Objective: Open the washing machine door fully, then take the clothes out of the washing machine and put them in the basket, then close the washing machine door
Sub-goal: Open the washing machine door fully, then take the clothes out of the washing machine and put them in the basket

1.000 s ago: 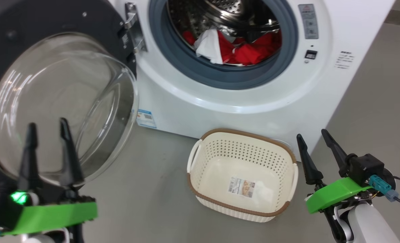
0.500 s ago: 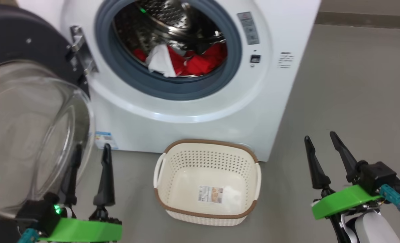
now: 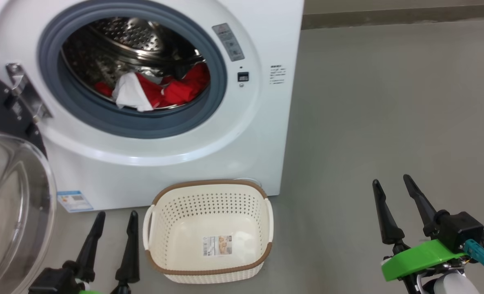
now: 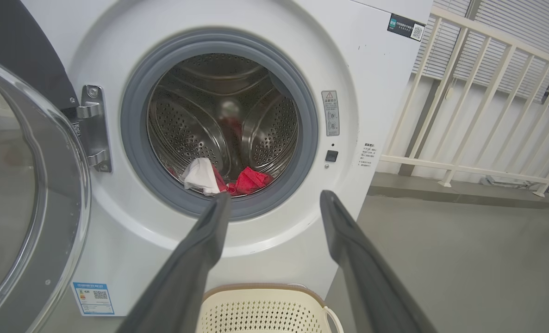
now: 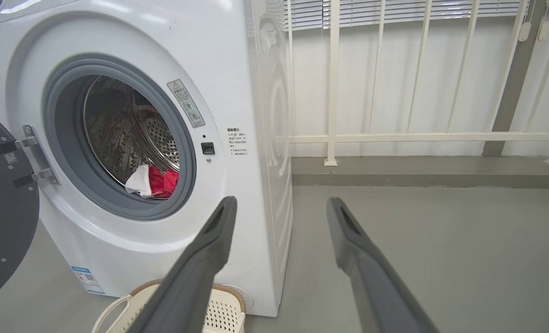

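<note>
The white washing machine [image 3: 250,134] stands with its door [image 3: 13,204] swung open to the left, glass bowl facing out. Red clothes [image 3: 180,87] and a white cloth [image 3: 129,94] lie in the steel drum, the clothes [image 4: 251,179] also showing in the left wrist view. On the floor before the machine sits the basket [image 3: 209,182], with nothing in it. My left gripper [image 3: 117,213] is open, low between door and basket, pointing at the drum [image 4: 275,194]. My right gripper [image 3: 391,179] is open over bare floor right of the machine [image 5: 281,200].
Grey floor [image 3: 389,102] stretches to the right of the machine. A white railing [image 5: 334,92] on a low step runs along the back wall behind and beside it. The open door's black rim [image 5: 1,222] juts out on the left.
The head camera has swung, so machine, door and basket sit further left in the picture. My left gripper shows lower, clear of the glass bowl. Both grippers stay open.
</note>
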Robot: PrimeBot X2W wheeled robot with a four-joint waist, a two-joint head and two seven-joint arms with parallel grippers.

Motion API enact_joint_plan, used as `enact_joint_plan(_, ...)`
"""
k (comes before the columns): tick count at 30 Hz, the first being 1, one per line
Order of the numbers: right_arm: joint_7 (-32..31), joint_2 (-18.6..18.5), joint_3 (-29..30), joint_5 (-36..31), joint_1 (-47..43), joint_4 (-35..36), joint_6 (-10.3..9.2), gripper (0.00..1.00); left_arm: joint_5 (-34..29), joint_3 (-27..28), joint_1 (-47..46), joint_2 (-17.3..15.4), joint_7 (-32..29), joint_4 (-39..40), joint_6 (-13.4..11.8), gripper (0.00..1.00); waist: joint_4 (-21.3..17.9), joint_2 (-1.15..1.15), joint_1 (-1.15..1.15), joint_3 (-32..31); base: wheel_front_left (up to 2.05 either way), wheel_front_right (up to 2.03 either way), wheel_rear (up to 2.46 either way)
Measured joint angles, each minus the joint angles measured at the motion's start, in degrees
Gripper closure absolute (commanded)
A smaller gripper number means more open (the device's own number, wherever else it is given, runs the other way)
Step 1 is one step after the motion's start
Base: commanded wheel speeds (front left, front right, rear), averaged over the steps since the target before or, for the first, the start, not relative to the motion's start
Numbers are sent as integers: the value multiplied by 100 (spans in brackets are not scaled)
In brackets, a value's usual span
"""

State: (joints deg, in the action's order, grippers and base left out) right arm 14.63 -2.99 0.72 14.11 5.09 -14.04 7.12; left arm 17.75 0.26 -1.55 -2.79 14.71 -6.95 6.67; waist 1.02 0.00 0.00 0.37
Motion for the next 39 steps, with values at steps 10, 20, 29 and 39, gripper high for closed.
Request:
enact_joint_plan(10,0,-125,-66,60,-191,300,0,0,-278,163,177,-1,0,-330,43,0,-327,0,0,-153,0,0,0)
enact_joint_plan(20,0,-123,-11,42,-281,341,0,0,-520,201,177,2,-1,-491,43,0,-360,0,0,-193,0,0,0)
enact_joint_plan(29,0,-124,-11,41,-280,339,0,0,-174,54,176,-4,0,-420,49,0,-375,0,0,-180,0,0,0)
enact_joint_plan(39,0,-125,-43,42,-280,330,0,0,-316,323,175,-1,0,-441,48,0,-412,0,0,-170,61,-20,-41)
